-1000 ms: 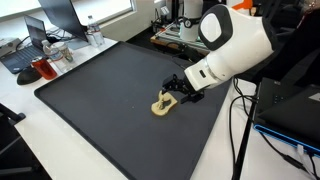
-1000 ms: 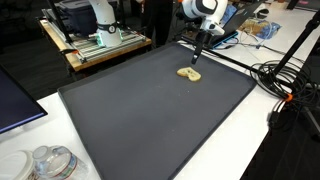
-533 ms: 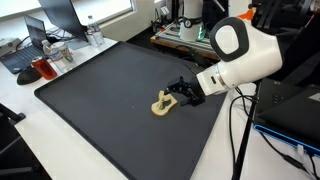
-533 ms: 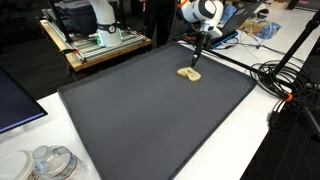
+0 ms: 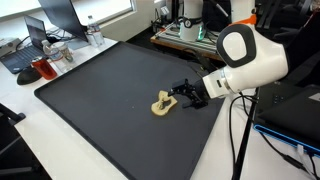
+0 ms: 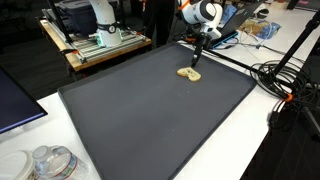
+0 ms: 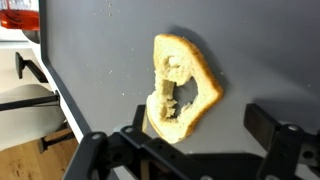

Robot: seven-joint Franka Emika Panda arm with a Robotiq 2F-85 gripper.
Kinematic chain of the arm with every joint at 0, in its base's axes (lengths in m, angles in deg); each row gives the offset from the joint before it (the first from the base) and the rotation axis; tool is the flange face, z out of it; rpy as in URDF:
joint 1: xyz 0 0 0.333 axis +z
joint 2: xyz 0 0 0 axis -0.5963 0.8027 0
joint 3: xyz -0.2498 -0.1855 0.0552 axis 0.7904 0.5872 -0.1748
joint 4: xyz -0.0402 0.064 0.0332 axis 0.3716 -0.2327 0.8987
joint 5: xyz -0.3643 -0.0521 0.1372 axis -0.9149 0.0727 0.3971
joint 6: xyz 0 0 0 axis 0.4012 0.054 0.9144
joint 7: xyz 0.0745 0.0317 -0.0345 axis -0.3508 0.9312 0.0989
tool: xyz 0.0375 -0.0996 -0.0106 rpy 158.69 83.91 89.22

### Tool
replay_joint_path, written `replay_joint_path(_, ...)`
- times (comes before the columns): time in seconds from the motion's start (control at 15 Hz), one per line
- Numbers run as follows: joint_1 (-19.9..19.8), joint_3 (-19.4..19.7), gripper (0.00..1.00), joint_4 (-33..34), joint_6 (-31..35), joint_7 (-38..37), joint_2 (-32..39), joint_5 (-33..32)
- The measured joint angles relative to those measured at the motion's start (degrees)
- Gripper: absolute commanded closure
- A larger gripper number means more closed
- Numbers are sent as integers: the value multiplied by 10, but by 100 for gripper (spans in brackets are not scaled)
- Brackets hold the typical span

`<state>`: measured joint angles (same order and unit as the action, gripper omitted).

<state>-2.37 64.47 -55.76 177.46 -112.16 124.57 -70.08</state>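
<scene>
A tan, ring-shaped piece of bread (image 5: 161,104) with a torn hole lies flat on the black mat (image 5: 100,85); it also shows in the other exterior view as the bread (image 6: 187,73). My gripper (image 5: 181,95) hovers just beside and above it, open, with nothing between the fingers. In the wrist view the bread (image 7: 181,87) fills the middle, and the gripper (image 7: 185,142) stands with its two dark fingers wide apart below it, the right finger (image 7: 268,128) clear of the crust. The gripper (image 6: 197,58) points down near the mat's far edge.
A red drink can (image 5: 44,68) and a laptop (image 5: 22,56) sit on the white table beyond the mat. Cables (image 6: 278,80) run along the mat's side. A plastic container (image 6: 45,163) stands at the near corner, and a cart with equipment (image 6: 95,40) behind.
The arm has moved only slightly, and the gripper still sits beside the bread. The bread has not moved and the jaws stayed open.
</scene>
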Motion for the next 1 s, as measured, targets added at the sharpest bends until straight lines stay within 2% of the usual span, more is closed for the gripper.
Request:
replay_joint_path(0.27, -14, -9, 0, 14, -1, 0, -2, 3)
replay_joint_path(0.6, -63, -32, 0, 24, 3, 17, -27, 20)
replay_joint_path(1.0, -128, -48, 0, 24, 36, 100, -74, 112)
